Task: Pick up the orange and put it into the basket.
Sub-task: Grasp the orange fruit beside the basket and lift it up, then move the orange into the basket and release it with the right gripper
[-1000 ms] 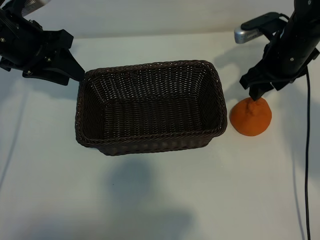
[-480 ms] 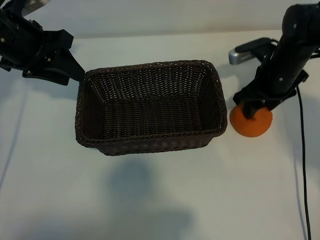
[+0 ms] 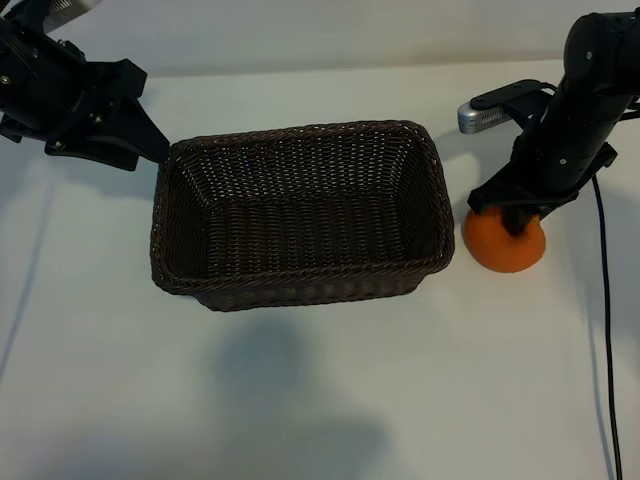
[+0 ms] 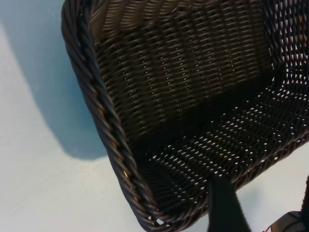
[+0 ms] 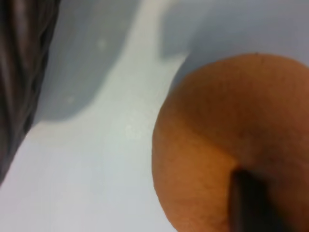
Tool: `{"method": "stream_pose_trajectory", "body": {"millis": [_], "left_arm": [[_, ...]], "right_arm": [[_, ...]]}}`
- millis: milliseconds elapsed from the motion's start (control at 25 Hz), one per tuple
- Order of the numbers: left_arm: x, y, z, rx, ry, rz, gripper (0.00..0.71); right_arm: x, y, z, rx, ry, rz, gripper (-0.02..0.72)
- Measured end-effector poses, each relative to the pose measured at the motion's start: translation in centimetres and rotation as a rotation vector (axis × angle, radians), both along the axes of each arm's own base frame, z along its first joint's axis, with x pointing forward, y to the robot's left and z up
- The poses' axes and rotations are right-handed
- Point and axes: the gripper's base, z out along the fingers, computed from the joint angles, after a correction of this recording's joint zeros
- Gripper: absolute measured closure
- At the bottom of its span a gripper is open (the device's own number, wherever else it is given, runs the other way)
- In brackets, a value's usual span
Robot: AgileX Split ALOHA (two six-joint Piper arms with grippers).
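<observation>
The right tool is down on top of the orange, its dark fingers pressed around the fruit's upper part. In the right wrist view one finger lies flat against the peel, so the tool looks clenched onto the orange, though how firmly it has seated is not plain. The orange sits on the white surface, just beside the basket, off the short end farthest from the left arm and apart from the wicker. The basket's floor is bare. The step in hand, as I judge it, is the grasp itself.

The next move calls for a straight lift high enough to clear the braided rim, then a short carry sideways over the basket's near end before letting go low over the weave. A round, bumpy fruit held only near its top could roll out, so a steady rise matters.

The left tool hangs parked by the basket's opposite corner, jaws apart and holding nothing.
</observation>
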Motion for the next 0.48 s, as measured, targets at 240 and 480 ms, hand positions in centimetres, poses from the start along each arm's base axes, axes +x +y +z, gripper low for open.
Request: {"method": "stream_pose_trajectory", "body": {"millis": [240, 480], "left_arm": [[0.0, 0.0, 0.0, 0.000, 0.000, 0.000, 0.285], [0.0, 0.0, 0.0, 0.000, 0.000, 0.000, 0.285]], "right_arm": [[0.1, 0.0, 0.6, 0.000, 0.020, 0.016, 0.614], [0.3, 0.1, 4.1, 0.003, 0.024, 0.051, 0.616]]}}
